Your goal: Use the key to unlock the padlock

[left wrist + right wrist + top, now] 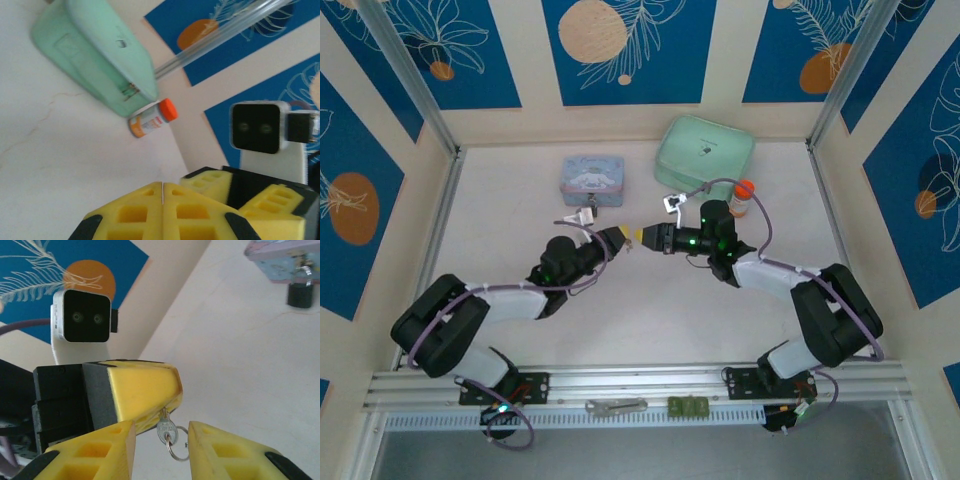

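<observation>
Left pincer (162,402) clamped shut on the key (165,431): blade runs up between its yellow tips, round head and a thin split ring (176,450) dangle below. Blade length hidden inside the grip. Its own wrist view confirms it: pads pressed flat together, one seam, no gap; key itself out of sight there, under the tips.

Right pincer (161,432) stands open, one finger on either side of the hanging key head. One finger is clear of it; ring lies close to the other, contact cannot be told.

From above, both pincers meet tip to tip over the middle of the worktop (650,320); key tiny but visible from up there.

Farther off, the padlock (300,292), dark body and bright shackle, sits at the front of the pale blue tin (280,257), well apart from key and pincers. Tin cut off by the frame edge in the right wrist view.

Left wrist view adds the ground beyond the right pincer: orange-capped bottle (152,119) just beside a mint-green case (95,55), near the back wall.
</observation>
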`<state>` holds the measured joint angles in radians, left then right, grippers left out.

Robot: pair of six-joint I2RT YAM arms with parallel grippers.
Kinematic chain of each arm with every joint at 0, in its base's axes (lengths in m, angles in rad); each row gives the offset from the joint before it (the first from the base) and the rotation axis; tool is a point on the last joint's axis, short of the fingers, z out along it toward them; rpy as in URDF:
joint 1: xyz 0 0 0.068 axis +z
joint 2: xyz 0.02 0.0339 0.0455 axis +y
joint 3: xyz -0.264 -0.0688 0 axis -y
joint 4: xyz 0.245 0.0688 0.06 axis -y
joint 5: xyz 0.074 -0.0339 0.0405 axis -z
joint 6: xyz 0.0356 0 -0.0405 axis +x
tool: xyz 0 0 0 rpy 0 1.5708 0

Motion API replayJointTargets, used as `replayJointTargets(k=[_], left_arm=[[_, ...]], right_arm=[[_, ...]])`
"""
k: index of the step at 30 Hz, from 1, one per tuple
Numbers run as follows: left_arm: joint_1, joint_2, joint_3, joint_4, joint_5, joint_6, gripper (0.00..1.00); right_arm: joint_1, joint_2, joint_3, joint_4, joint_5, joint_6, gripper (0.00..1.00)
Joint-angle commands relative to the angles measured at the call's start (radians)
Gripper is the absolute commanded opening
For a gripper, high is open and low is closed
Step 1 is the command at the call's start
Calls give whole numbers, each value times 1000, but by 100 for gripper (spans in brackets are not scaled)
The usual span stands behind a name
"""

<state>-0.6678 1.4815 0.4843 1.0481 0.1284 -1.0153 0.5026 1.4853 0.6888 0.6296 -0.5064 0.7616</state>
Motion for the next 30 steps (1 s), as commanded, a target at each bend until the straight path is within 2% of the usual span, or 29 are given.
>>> replayJointTargets(k=[1,5,19,26,30], left_arm=[[7,56,13,205,70,-7,0],[7,124,8,324,81,-69,0],[7,137,-13,360,39,-107,0],[5,137,-26,360,21,-116,0],[4,140,-27,360,13,-124,0]], right_arm=[[-4,45,-16,125,-92,73,34],[-4,93,-33,225,-122,134,34],[0,215,-53,420,-134,267,29],[-6,222,-56,453,-118,300,16],[-5,229,-55,485,-118,324,0]])
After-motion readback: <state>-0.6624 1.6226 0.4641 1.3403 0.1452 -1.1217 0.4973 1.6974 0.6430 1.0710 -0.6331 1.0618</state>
